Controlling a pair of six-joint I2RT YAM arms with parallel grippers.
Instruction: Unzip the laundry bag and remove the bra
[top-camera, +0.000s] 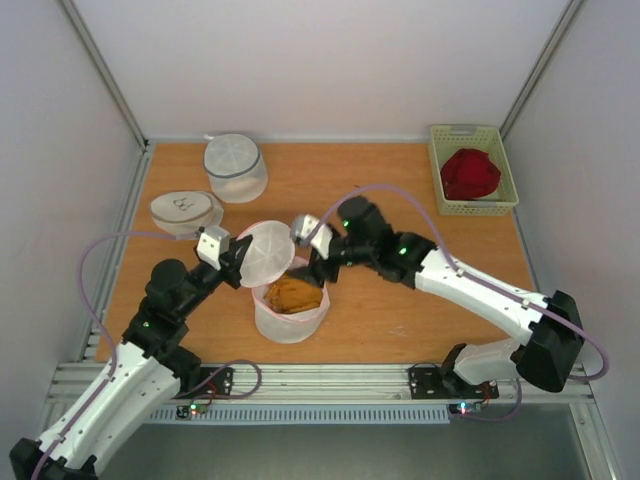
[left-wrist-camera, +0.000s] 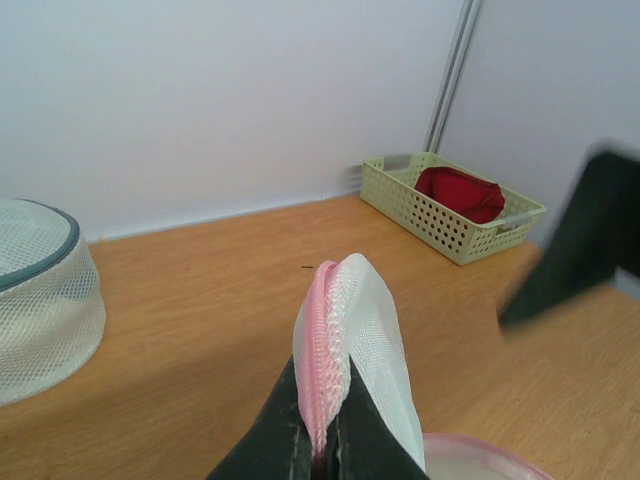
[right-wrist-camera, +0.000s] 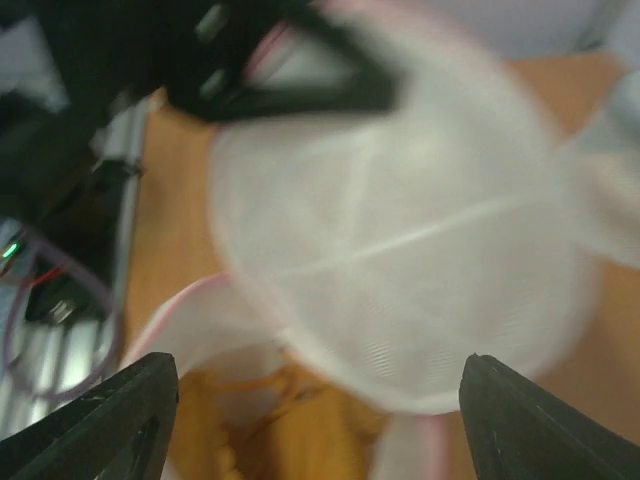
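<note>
The laundry bag (top-camera: 290, 322) stands near the table's front middle with its round lid (top-camera: 265, 253) flipped up and its pink rim open. The orange-yellow bra (top-camera: 293, 294) lies inside it and shows blurred in the right wrist view (right-wrist-camera: 300, 430). My left gripper (top-camera: 235, 258) is shut on the lid's pink zipper edge (left-wrist-camera: 322, 370) and holds the lid upright. My right gripper (top-camera: 318, 262) is open and empty, just above the bag's open mouth, its fingertips (right-wrist-camera: 120, 420) spread wide over the bra.
A white mesh drum with a grey band (top-camera: 235, 167) and a flatter white round bag (top-camera: 186, 211) stand at the back left. A pale green basket (top-camera: 472, 170) holding a red garment (top-camera: 470, 172) sits at the back right.
</note>
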